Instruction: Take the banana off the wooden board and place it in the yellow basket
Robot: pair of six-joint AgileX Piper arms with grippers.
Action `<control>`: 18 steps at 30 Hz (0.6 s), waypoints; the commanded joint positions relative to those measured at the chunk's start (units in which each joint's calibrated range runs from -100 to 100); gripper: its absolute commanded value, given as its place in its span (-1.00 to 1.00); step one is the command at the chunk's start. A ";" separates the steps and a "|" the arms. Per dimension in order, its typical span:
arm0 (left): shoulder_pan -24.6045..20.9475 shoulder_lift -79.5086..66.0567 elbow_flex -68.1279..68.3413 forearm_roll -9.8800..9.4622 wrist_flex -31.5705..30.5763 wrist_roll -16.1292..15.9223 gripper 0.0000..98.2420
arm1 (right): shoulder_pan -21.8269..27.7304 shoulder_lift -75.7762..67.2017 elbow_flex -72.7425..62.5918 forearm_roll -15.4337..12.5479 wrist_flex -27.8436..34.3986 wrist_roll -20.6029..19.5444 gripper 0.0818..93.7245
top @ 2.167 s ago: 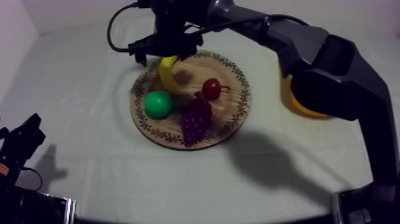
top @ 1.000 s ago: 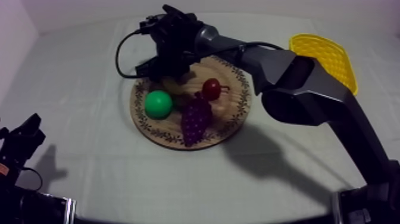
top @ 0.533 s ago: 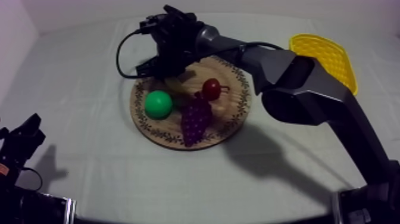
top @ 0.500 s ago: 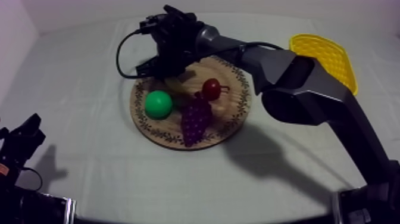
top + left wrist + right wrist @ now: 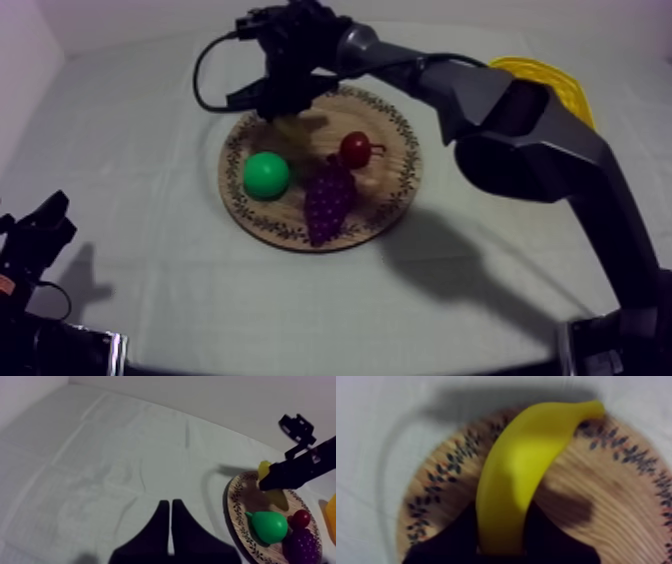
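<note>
My right gripper (image 5: 282, 105) is out over the far left edge of the wooden board (image 5: 400, 190), and its black fingers (image 5: 458, 538) are pinched on the banana (image 5: 518, 471), one on each side of the fruit's lower end. The banana's tip points out past the patterned rim towards the cloth (image 5: 150, 110). It throws a dark shadow on the wood beside it; I cannot tell whether any part of it touches the board. Three other pieces of fruit sit on the board. The green pear (image 5: 266, 175) is just in front of the banana, the bunch of grapes (image 5: 328, 198) is beside the pear nearer the front rim, and the small red fruit (image 5: 355, 149) is towards the middle, touching the top of the grapes. The yellow basket (image 5: 560, 80) stands well apart at the far right of the table. My own right arm reaches across in front of it and hides part of it. The red fruit lies on the basket side of the banana. My left gripper (image 5: 167, 503) rests low at its own side over bare cloth, well away from the board, with its fingers pressed together into a narrow wedge and nothing between them.
</note>
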 commanded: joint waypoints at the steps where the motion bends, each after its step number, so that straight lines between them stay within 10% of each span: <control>1: 0.00 -0.03 0.03 -0.02 0.00 -0.01 -1.00 | 0.31 -4.73 2.71 0.17 -0.78 -0.12 -0.61; 18: 0.00 -0.03 0.03 -0.02 0.00 0.00 -1.00 | 5.20 -38.42 32.56 3.52 -11.43 -0.89 -0.59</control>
